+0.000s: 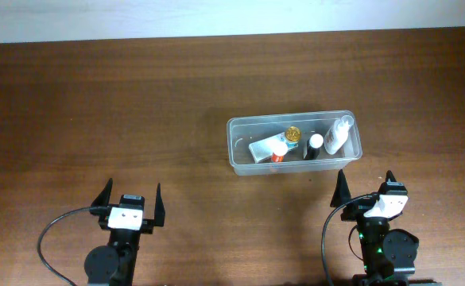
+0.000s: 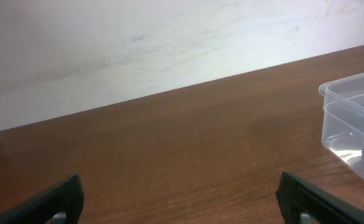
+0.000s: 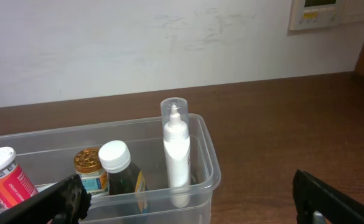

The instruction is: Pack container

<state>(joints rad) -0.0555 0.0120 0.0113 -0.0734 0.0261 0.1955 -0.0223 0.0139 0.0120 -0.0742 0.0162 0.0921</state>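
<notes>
**Dark wooden table, pale wall, and a handful of small bottles**

The brown wood-grain table [image 1: 137, 103] runs back to a white wall [image 2: 138, 37] with faint scuffs. A pale wall panel [image 3: 318, 12] is mounted high at the right in the right wrist view. Inside the container [image 1: 230, 144], from left to right, are a white packet [image 1: 262, 148], a red-labelled bottle [image 1: 279, 151] with a white cap, a gold-lidded jar [image 1: 293, 134], a dark bottle [image 1: 314, 145] with a white cap, and a white pump bottle [image 1: 338, 135] under a clear cover, standing upright at the right end.
</notes>
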